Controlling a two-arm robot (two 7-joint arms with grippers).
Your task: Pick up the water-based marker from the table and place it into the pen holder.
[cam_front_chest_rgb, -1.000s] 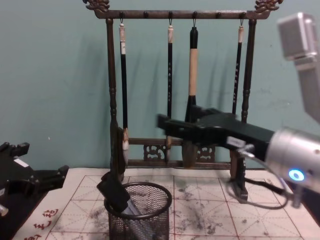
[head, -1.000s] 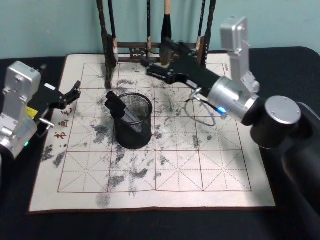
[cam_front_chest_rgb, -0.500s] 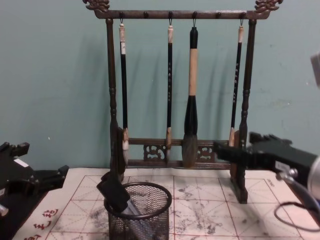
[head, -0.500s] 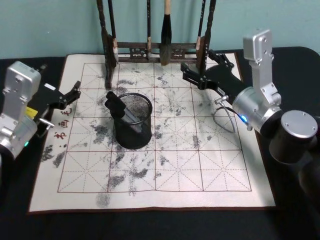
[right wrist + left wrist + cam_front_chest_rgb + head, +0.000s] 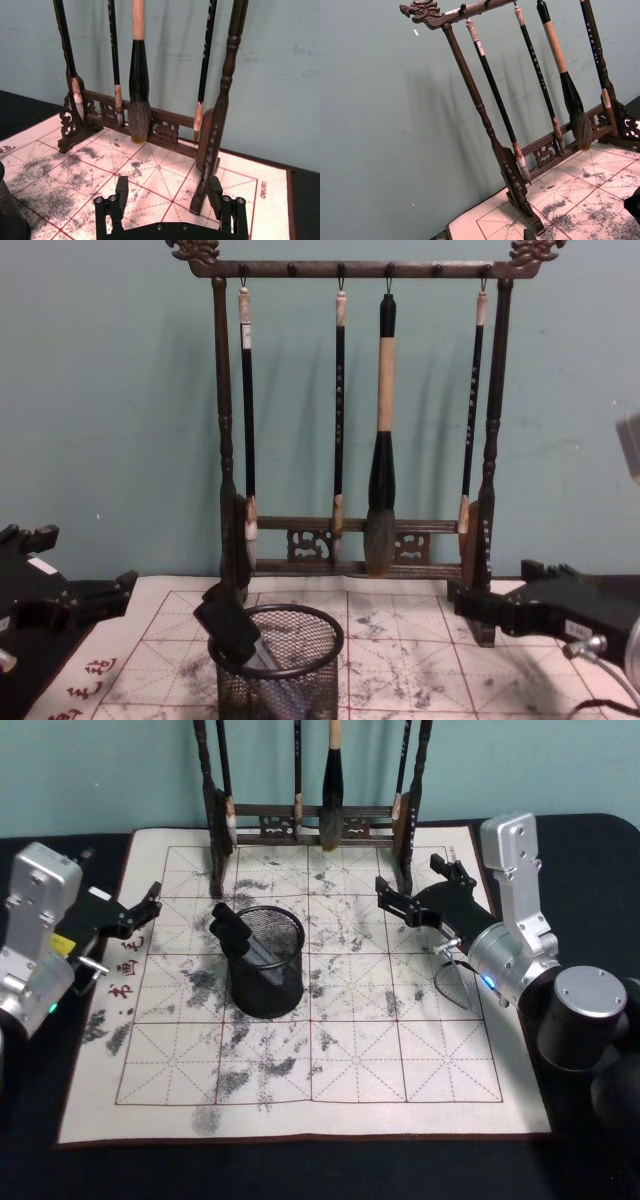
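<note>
The pen holder [image 5: 266,970], a round black mesh cup, stands left of centre on the ink-stained mat. A dark marker [image 5: 232,932] leans inside it, its capped end sticking out over the left rim; the chest view shows the same marker [image 5: 230,628] in the holder [image 5: 280,670]. My right gripper [image 5: 413,888] hovers over the mat's back right, by the brush rack's right foot, well away from the holder. It is open and empty, its fingers [image 5: 121,190] spread wide. My left gripper [image 5: 140,910] rests open at the mat's left edge.
A tall dark wooden brush rack [image 5: 310,820] with several hanging brushes stands along the mat's back edge; its right post [image 5: 225,90] rises just beyond my right gripper. The white gridded mat [image 5: 400,1050] lies on a black table.
My right gripper has pulled back from above the mat near the rack toward the right and lower. The marker stays in the holder, and the left arm has not moved.
</note>
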